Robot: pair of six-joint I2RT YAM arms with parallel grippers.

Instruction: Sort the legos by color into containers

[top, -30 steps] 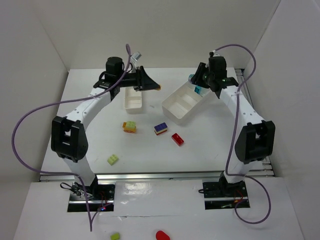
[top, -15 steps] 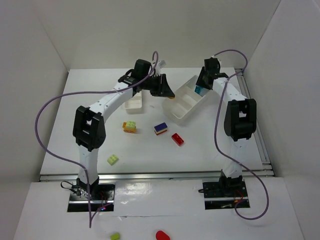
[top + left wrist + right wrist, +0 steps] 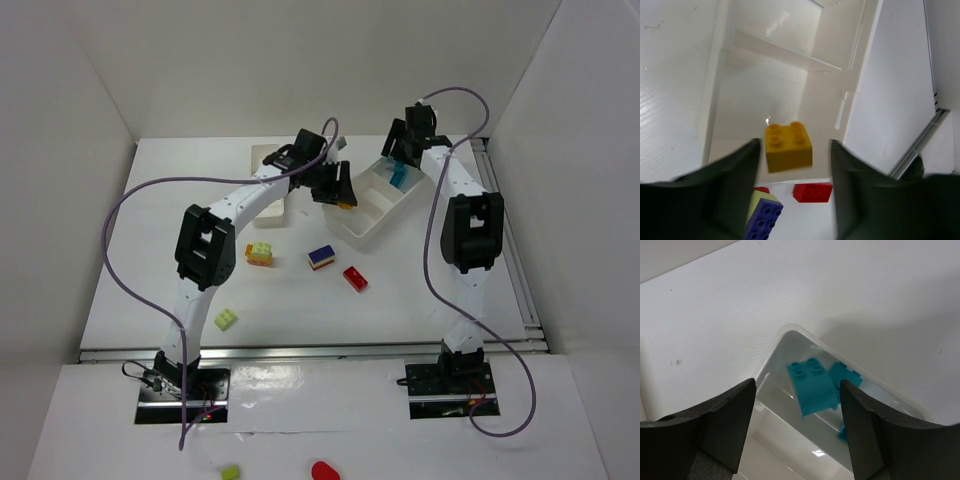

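Left gripper [image 3: 337, 190] has swung across to the near-left corner of the wider tray [image 3: 352, 228] by the table's far edge. The right gripper [image 3: 402, 158] hangs over the tray's far end, and four legos [image 3: 321, 258] still lie loose mid-table. From the left wrist, the jaws have just parted and a studded yellow brick [image 3: 788, 146] sits loose between them above a compartment. From the right wrist, spread jaws likewise free a cyan brick [image 3: 812, 385] over other cyan pieces [image 3: 847, 374], so two colours look delivered.
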